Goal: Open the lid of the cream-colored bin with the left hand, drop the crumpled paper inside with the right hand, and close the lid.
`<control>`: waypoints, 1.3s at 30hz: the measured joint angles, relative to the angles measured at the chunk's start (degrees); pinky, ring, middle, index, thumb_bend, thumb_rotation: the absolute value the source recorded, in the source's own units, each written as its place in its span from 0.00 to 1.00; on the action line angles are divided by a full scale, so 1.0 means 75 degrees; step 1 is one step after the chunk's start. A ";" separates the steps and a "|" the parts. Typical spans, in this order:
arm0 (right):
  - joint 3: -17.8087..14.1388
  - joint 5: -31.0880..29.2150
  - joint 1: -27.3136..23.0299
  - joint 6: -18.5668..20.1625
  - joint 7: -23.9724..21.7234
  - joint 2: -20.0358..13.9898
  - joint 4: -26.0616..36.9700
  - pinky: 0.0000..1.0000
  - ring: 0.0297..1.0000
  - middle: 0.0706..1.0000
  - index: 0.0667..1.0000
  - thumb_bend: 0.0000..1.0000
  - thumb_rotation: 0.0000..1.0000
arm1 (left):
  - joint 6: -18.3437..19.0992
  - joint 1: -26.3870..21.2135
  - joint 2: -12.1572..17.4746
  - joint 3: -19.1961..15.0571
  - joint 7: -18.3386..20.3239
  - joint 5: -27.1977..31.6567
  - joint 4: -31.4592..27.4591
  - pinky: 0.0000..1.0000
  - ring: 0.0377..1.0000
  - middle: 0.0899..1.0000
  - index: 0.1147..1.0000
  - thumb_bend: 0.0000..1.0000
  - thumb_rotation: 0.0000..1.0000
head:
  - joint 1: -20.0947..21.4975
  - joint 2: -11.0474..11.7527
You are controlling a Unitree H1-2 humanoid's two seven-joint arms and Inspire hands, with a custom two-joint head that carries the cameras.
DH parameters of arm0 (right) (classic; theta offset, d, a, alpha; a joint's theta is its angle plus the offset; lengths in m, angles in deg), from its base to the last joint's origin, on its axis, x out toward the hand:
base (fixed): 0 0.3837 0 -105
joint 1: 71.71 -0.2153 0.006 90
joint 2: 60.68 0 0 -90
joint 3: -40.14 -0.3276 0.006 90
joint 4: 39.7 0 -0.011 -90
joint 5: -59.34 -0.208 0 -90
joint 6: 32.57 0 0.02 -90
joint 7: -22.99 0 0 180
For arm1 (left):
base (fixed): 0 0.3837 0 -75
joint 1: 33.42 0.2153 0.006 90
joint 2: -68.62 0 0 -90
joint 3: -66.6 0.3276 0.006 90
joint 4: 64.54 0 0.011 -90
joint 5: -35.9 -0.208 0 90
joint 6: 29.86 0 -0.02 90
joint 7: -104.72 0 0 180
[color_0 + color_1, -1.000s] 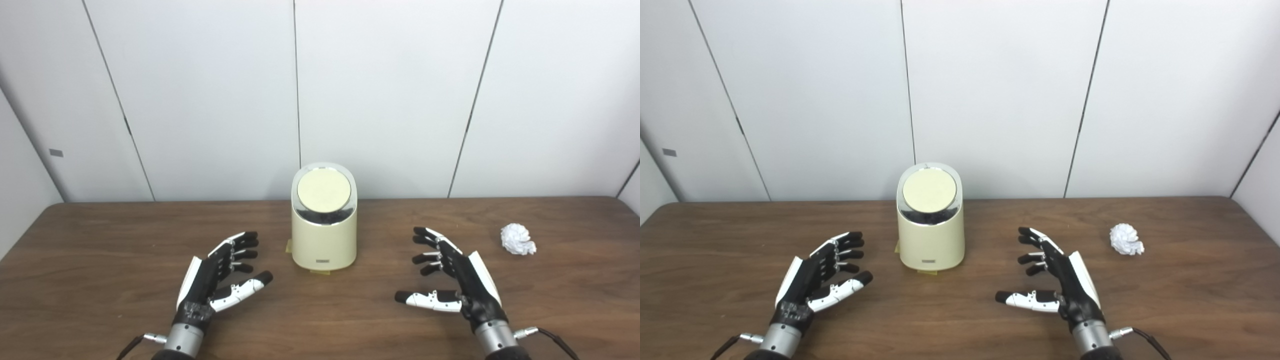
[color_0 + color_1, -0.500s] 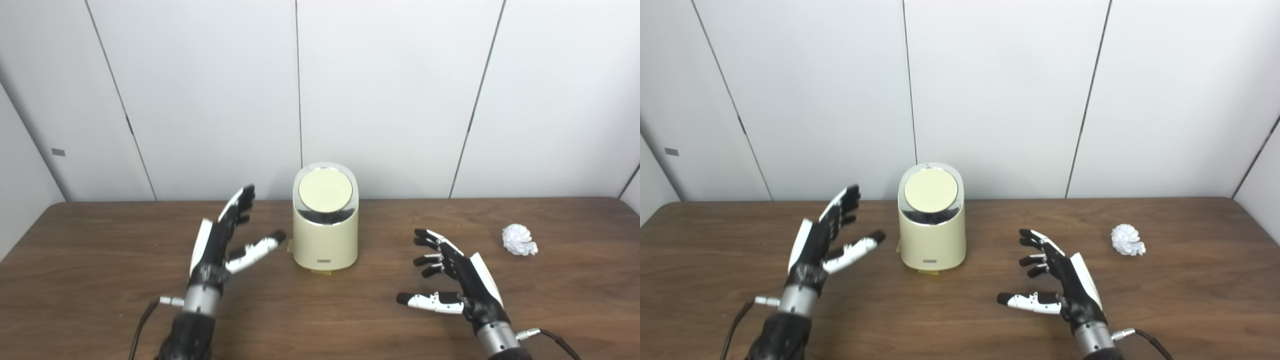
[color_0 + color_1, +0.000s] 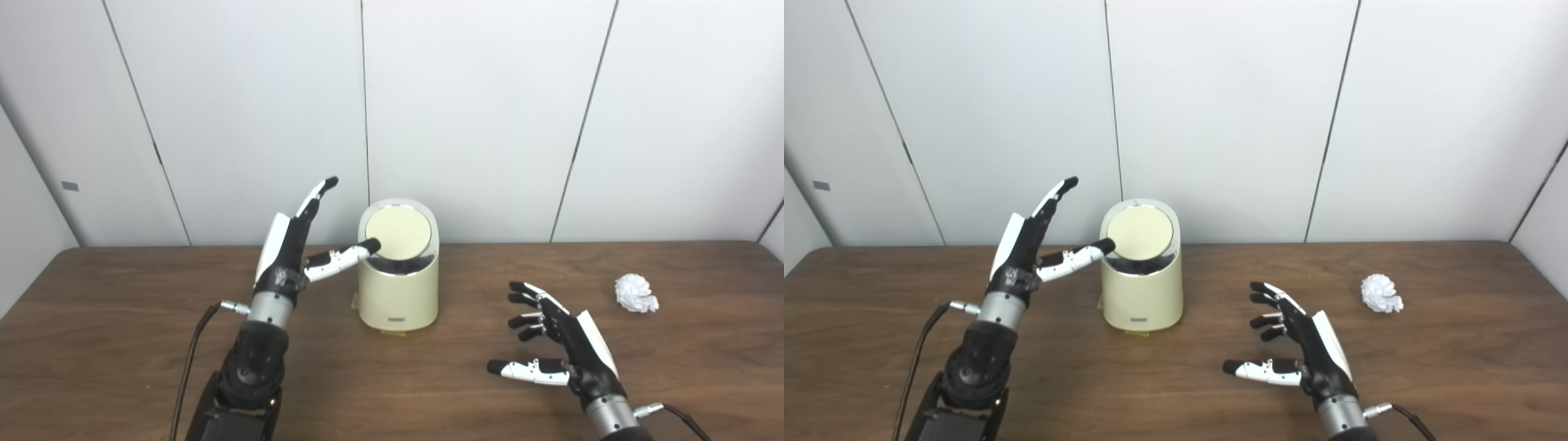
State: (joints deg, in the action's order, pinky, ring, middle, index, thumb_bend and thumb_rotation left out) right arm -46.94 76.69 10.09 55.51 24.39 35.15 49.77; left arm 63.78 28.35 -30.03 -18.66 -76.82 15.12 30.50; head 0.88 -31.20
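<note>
Raised from the table, the left hand is being brought, fingers spread and empty, thumb tip against the closed lid of the cream-colored bin, while the crumpled paper is lying beyond the open, idle right hand.

On the table, the bin stands centre-back, the crumpled paper well right.
</note>
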 measured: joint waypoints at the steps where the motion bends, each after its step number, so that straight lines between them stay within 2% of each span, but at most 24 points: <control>1: 0.0002 0.0000 0.0001 0.0017 0.0000 0.0006 0.0000 0.55 0.64 0.79 0.82 0.84 0.19 | 0.0077 -0.0130 0.0061 0.0094 0.0004 -0.0127 0.0071 0.96 1.00 0.98 0.99 0.89 0.41 | 0.0000 0.0000; 6: 0.0013 0.0010 0.0012 0.0019 0.0024 0.0015 0.0004 0.55 0.64 0.79 0.82 0.84 0.19 | 0.0219 -0.0434 0.0186 0.0362 -0.0001 -0.0577 0.0195 0.86 0.99 0.98 0.97 0.91 0.35 | 0.0047 -0.0012; 12: 0.0027 0.0047 0.0017 0.0038 0.0037 0.0027 0.0018 0.54 0.63 0.79 0.82 0.83 0.21 | 0.0218 -0.0655 0.0198 0.0512 -0.0106 -0.0959 0.0763 0.81 0.99 0.99 0.96 0.90 0.33 | 0.0082 -0.0035; 23: 0.0029 0.0157 0.0021 0.0116 0.0052 0.0064 0.0115 0.53 0.62 0.79 0.82 0.81 0.18 | 0.0489 -0.1140 0.0385 0.0862 -0.0092 -0.1532 0.1305 0.86 1.00 0.98 0.95 0.89 0.33 | 0.0152 -0.0059; 32: 0.0031 0.0217 0.0035 0.0153 0.0068 0.0086 0.0252 0.52 0.62 0.79 0.81 0.80 0.15 | 0.0512 -0.1173 0.0395 0.1062 -0.0277 -0.1654 0.1751 0.86 1.00 0.97 0.94 0.87 0.32 | 0.0187 -0.0094; 35: 0.0031 0.0217 0.0035 0.0156 0.0068 0.0109 0.0272 0.52 0.62 0.80 0.81 0.80 0.14 | 0.0525 -0.1207 0.0415 0.1166 -0.0322 -0.1812 0.1782 0.90 1.00 0.98 0.95 0.89 0.30 | 0.0199 -0.0105; 39: 0.0032 0.0222 0.0035 0.0161 0.0069 0.0148 0.0277 0.52 0.62 0.80 0.82 0.79 0.15 | 0.0831 -0.1341 0.0518 0.1458 -0.0297 -0.2275 0.1771 0.89 1.00 0.98 0.96 0.95 0.31 | 0.0211 -0.0129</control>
State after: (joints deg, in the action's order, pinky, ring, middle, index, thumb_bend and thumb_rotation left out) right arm -46.69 78.36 10.35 56.72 24.90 36.25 51.85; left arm 70.02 18.29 -26.15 -7.72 -79.05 -1.94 43.78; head 2.46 -32.17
